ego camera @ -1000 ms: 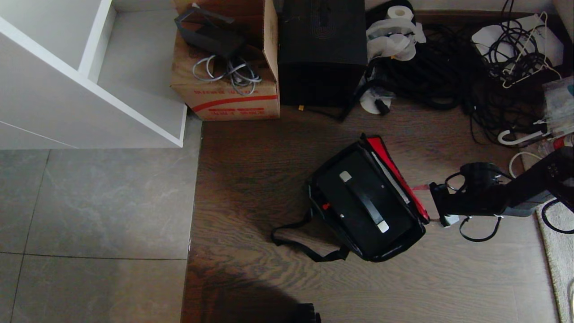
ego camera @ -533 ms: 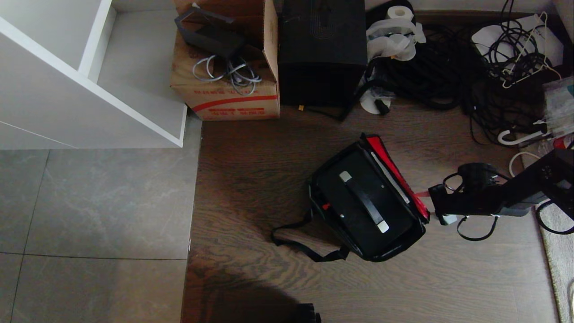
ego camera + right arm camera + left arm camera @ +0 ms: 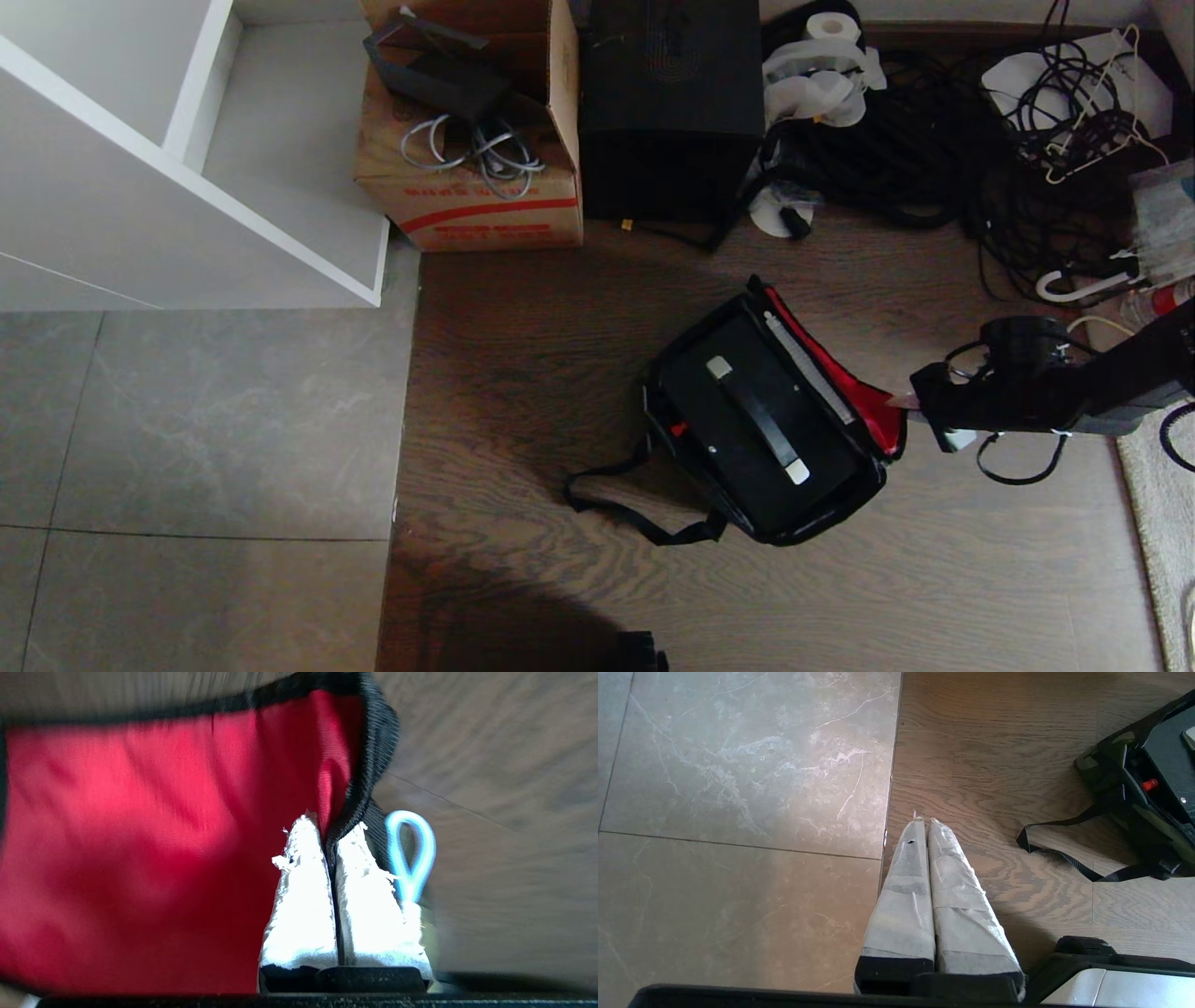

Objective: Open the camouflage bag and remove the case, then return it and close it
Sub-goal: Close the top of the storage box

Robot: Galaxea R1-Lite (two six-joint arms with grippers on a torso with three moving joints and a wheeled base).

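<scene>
The camouflage bag (image 3: 814, 528) lies open on the wood floor, its red-lined lid (image 3: 873, 411) folded out to the right. Inside it sits the case (image 3: 738, 373), flat and black, with a strap handle (image 3: 758, 420) on top. My right gripper (image 3: 920, 403) is at the lid's right edge. The right wrist view shows this gripper (image 3: 332, 828) shut on the lid's black edge binding (image 3: 373, 742), with the red lining (image 3: 140, 835) on one side and a light blue zipper pull (image 3: 411, 849) on the other. My left gripper (image 3: 927, 822) hangs shut and empty over the floor, well left of the bag (image 3: 1106, 760).
The bag's black shoulder strap (image 3: 635, 523) lies on the floor to its left. A cardboard box (image 3: 467, 196), a tall black box (image 3: 670, 103) and tangled cables (image 3: 934, 140) line the back. A white shelf unit (image 3: 187, 187) stands at the left, a rug (image 3: 1158, 523) at the right.
My right gripper has shut on the lid's edge and shifted slightly right and up. The lid's near corner has been drawn outward with it. The left arm has not moved.
</scene>
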